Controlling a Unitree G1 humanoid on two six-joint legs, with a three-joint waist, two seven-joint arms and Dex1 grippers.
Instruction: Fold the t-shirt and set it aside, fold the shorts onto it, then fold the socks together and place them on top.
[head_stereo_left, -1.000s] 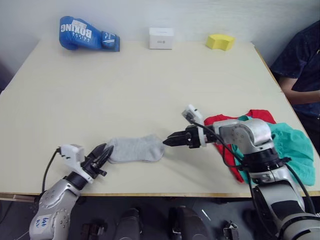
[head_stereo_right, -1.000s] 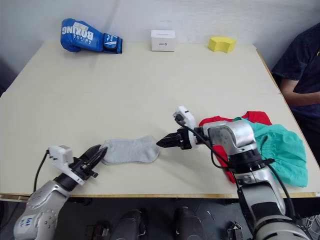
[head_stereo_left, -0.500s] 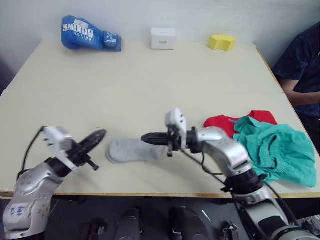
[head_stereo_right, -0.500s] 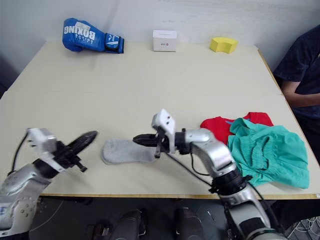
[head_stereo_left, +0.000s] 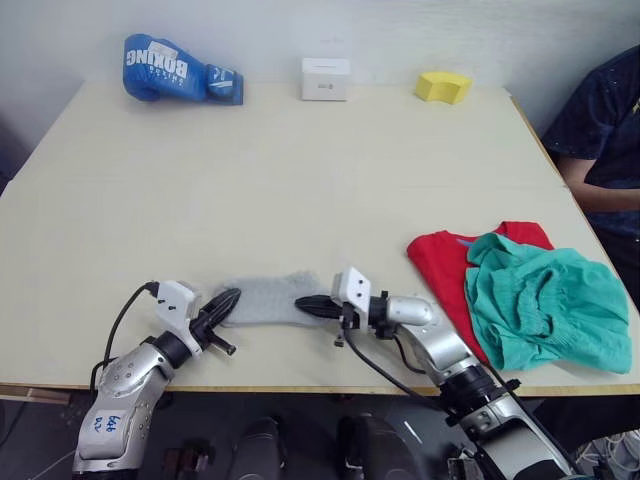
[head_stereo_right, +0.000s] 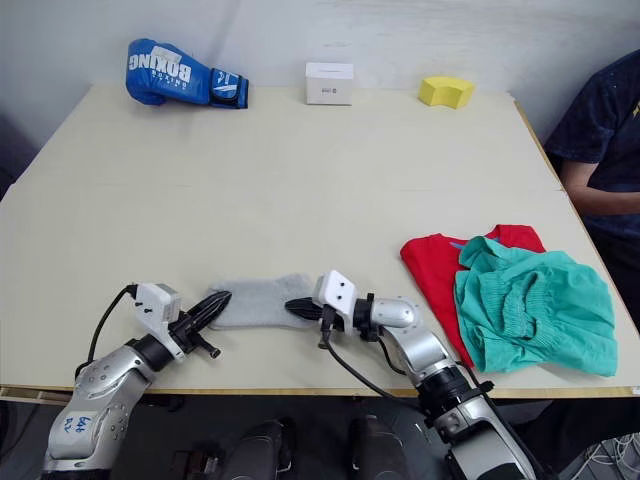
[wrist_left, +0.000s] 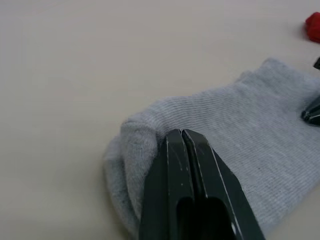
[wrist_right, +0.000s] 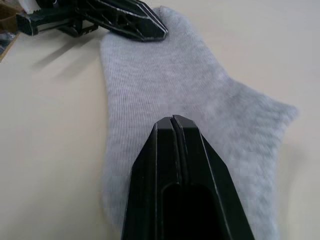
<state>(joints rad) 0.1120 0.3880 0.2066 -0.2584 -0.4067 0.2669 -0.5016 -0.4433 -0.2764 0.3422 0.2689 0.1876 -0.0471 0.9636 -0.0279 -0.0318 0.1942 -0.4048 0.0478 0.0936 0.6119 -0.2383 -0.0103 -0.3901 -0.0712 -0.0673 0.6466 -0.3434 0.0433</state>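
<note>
While flat, ribbed grey socks (head_stereo_left: 265, 300), both hands (head_stereo_left: 222, 301) (head_stereo_left: 308, 303) pinching

Left gripper (head_stereo_left: 225, 299) low, fingers pressed together, pointing right; right gripper (head_stereo_left: 306, 304) likewise closed, pointing left, tips facing.

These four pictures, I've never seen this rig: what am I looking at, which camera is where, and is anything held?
It is a two-armed humanoid robot at a table. The two wide pictures come from its head, looking down; the two close ones come from cameras on its wrists. Each arm ends in a tool with two black fingers. The left tool and right tool are both closed, tips resting on opposite ends of the grey socks; a real pinch cannot be confirmed. On the robot's right, the teal shorts lie on the red t-shirt. At the far edge sit a blue boxing glove, a white box and a yellow block.
</note>
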